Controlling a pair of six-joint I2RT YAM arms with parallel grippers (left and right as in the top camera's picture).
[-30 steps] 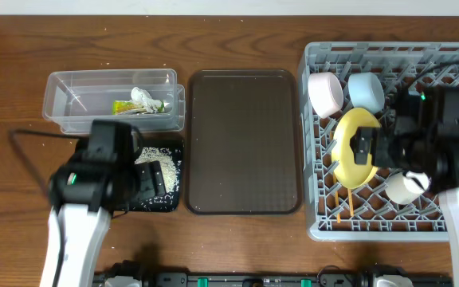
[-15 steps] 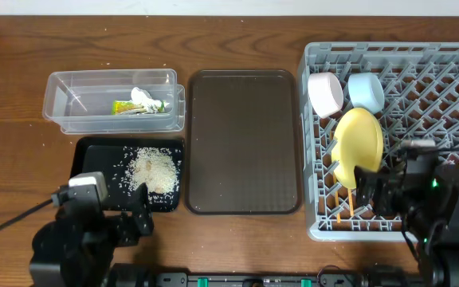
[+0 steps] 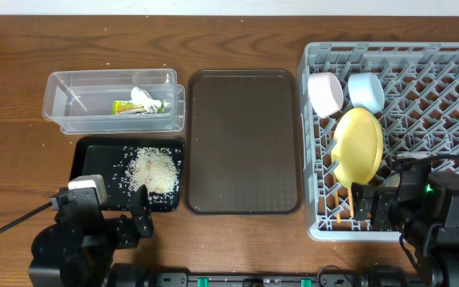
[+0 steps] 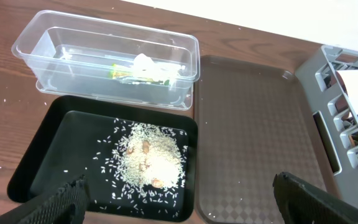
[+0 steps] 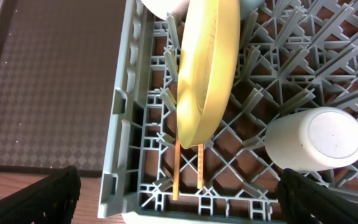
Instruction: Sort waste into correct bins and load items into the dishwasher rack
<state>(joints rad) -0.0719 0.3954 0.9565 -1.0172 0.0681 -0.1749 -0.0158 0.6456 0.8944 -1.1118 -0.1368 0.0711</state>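
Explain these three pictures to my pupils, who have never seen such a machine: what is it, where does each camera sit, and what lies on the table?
This is a robot with two arms at a wooden table. One picture looks down from above. The other two come from a camera on each wrist, so the dark tips in their bottom corners are the robot's own fingers. The left gripper and right gripper are both open and hold nothing. A clear tub holds a snack wrapper and a white scrap. A black tray holds rice. A brown tray lies beside them. The grey rack carries a yellow plate on edge, a white bowl, a blue bowl, a cup and two chopsticks.
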